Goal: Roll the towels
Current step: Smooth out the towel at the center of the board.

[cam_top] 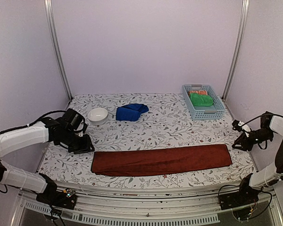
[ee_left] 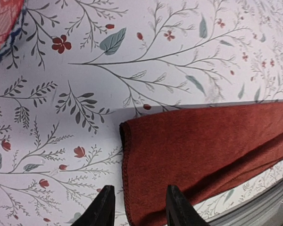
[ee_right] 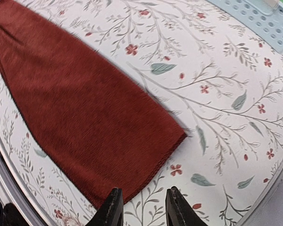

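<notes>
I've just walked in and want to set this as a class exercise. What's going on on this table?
Two robot arms are dealing with a dark red towel, which lies flat as a long strip along the near edge of the table. The left gripper hovers at the towel's left end and the right gripper by its right end. Both are open and hold nothing. No roll is started yet. The blue towel sits bunched farther back beside a white bowl.
</notes>
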Robot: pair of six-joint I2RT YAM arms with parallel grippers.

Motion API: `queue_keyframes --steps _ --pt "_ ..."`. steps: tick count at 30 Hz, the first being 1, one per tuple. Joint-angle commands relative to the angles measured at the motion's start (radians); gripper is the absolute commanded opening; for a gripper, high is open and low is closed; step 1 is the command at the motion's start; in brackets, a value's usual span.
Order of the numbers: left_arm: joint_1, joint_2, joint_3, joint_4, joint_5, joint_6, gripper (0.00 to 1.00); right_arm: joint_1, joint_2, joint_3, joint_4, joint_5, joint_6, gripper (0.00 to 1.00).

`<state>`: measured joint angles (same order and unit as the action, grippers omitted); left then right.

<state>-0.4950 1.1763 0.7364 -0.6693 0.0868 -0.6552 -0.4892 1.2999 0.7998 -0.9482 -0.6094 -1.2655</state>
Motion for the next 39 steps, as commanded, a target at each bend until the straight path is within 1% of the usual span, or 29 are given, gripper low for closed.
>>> queue_keyframes --steps 1,3,5,9,12,14,20,23,26,29,31,33,35,37,39 --pt "0.013 0.141 0.053 0.052 -0.074 0.062 0.41 0.024 0.094 0.092 0.109 -0.052 0.254 0.31" --pt "0.014 0.192 0.073 0.066 -0.105 0.074 0.47 0.045 0.131 0.106 0.168 -0.015 0.336 0.31" --pt "0.025 0.219 0.068 0.107 -0.108 0.082 0.50 0.070 0.179 0.120 0.214 0.033 0.409 0.31" --pt "0.081 0.235 0.003 0.247 -0.020 0.101 0.53 0.111 0.282 0.156 0.231 0.073 0.480 0.33" --pt "0.109 0.251 -0.035 0.324 0.047 0.106 0.54 0.140 0.345 0.174 0.234 0.092 0.515 0.36" --pt "0.115 0.270 -0.048 0.356 0.067 0.108 0.54 0.162 0.380 0.180 0.251 0.119 0.535 0.38" --pt "0.115 0.334 -0.049 0.374 0.077 0.142 0.45 0.230 0.459 0.175 0.303 0.232 0.591 0.38" --pt "0.116 0.348 -0.057 0.378 0.081 0.155 0.40 0.242 0.483 0.173 0.306 0.266 0.600 0.37" --pt "0.116 0.360 -0.067 0.396 0.085 0.169 0.36 0.242 0.500 0.172 0.303 0.277 0.595 0.26" --pt "0.116 0.385 -0.069 0.410 0.089 0.177 0.32 0.242 0.508 0.175 0.288 0.268 0.597 0.20" --pt "0.115 0.398 -0.069 0.419 0.101 0.179 0.29 0.243 0.500 0.175 0.271 0.252 0.594 0.20" --pt "0.116 0.403 -0.072 0.425 0.098 0.181 0.28 0.243 0.486 0.168 0.262 0.246 0.591 0.20" --pt "0.115 0.404 -0.074 0.425 0.098 0.184 0.28 0.243 0.471 0.161 0.256 0.251 0.589 0.24" --pt "0.115 0.399 -0.074 0.418 0.099 0.184 0.29 0.243 0.462 0.153 0.253 0.264 0.581 0.27" --pt "0.115 0.386 -0.075 0.403 0.095 0.182 0.32 0.243 0.457 0.147 0.257 0.278 0.576 0.27"
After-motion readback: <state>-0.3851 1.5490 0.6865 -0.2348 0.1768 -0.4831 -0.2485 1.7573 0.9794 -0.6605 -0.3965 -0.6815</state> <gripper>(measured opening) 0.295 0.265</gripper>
